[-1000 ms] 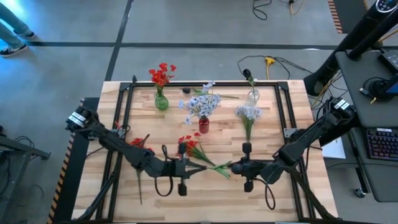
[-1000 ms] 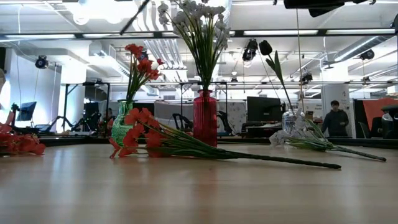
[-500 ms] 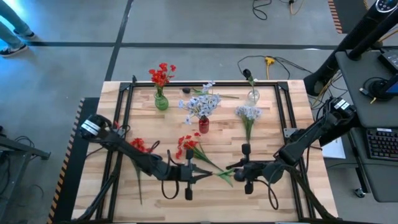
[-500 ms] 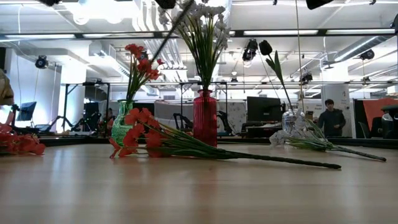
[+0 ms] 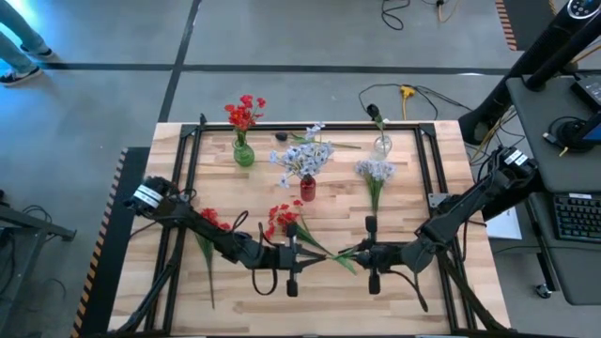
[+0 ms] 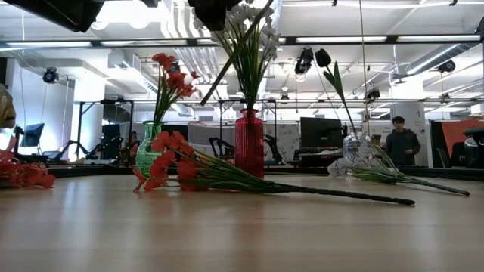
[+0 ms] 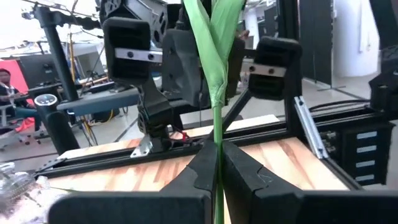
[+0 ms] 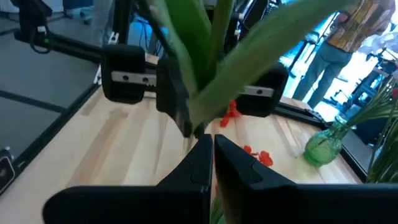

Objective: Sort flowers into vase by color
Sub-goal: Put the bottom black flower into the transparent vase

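A green flower stalk with long leaves hangs above the table's near middle; its bloom I cannot make out. My left gripper and my right gripper face each other, both shut on it. In the low view the stalk slants up high over the table. A red flower lies flat on the table just beyond the grippers. The green vase holds red blooms, the red vase pale ones, and the clear vase a dark bud. My left gripper pinches the bare stalk below the leaves between its two fingers. The fingers come level from the table's left and lie across it. My right gripper pinches the stalk at the base of the leaves, level from the table's right. The stalk is clear of the table.
A pale flower lies on the table near the clear vase, a dark one at the far edge, and a red one under my left arm. A black frame borders the table. A person stands in the room behind.
My left gripper has moved toward the table's right edge and down, closing on my right gripper, with the stalk in it. In the low view the stalk has shifted right and the dark grippers have sunk into the top of the picture.
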`<state>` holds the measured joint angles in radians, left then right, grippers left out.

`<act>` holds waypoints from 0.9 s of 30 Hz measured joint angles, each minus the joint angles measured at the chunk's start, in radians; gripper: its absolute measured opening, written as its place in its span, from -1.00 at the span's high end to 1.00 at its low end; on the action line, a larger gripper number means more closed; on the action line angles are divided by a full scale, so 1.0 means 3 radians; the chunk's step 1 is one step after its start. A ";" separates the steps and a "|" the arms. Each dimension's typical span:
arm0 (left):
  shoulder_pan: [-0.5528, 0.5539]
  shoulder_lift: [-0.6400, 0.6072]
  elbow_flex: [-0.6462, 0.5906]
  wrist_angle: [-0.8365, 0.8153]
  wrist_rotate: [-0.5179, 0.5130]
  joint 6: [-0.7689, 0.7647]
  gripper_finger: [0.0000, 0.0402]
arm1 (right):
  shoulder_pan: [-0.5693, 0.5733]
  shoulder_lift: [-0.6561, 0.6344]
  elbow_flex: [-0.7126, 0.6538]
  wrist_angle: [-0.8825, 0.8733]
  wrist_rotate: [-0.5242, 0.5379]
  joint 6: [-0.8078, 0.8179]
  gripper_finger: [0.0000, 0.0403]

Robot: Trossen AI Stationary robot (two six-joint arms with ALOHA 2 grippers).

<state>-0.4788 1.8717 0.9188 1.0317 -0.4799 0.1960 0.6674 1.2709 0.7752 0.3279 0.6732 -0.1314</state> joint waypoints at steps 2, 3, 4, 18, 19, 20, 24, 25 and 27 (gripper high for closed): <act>0.0000 0.0002 0.0000 -0.0011 -0.0004 0.0024 1.00 | 0.0001 0.0000 0.0017 0.0013 0.0000 0.0034 0.94; 0.0001 0.0004 0.0000 -0.0011 -0.0020 0.0029 1.00 | 0.0007 -0.0001 0.0018 0.0016 0.0000 0.0057 0.92; 0.0000 0.0003 0.0000 -0.0011 -0.0047 0.0030 1.00 | 0.0009 -0.0003 0.0018 0.0013 0.0000 0.0078 0.90; -0.0002 -0.0008 -0.0003 -0.0015 -0.0414 0.0052 1.00 | 0.0005 -0.0050 0.0018 0.0118 0.0115 0.0202 0.15; -0.0002 -0.0008 -0.0003 -0.0013 -0.0414 0.0050 1.00 | -0.0005 -0.0050 0.0018 0.0158 0.0118 0.0202 0.10; -0.0002 -0.0008 -0.0003 -0.0007 -0.0414 0.0050 1.00 | -0.0010 -0.0050 0.0018 0.0202 0.0115 0.0202 0.05; 0.0001 -0.0009 0.0011 0.0026 -0.0413 0.0045 1.00 | -0.0046 -0.0039 0.0018 0.0367 0.0091 0.0169 -0.07; 0.0003 -0.0009 0.0027 0.0021 -0.0413 0.0045 1.00 | -0.0053 -0.0036 0.0018 0.0395 0.0085 0.0143 -0.09; 0.0005 -0.0009 0.0056 0.0028 -0.0413 0.0047 1.00 | -0.0068 -0.0034 0.0018 0.0433 0.0069 0.0094 -0.10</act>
<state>-0.4772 1.8690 0.9355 1.0400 -0.6039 0.2102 0.6470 1.2606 0.7807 0.4578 0.6938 -0.1032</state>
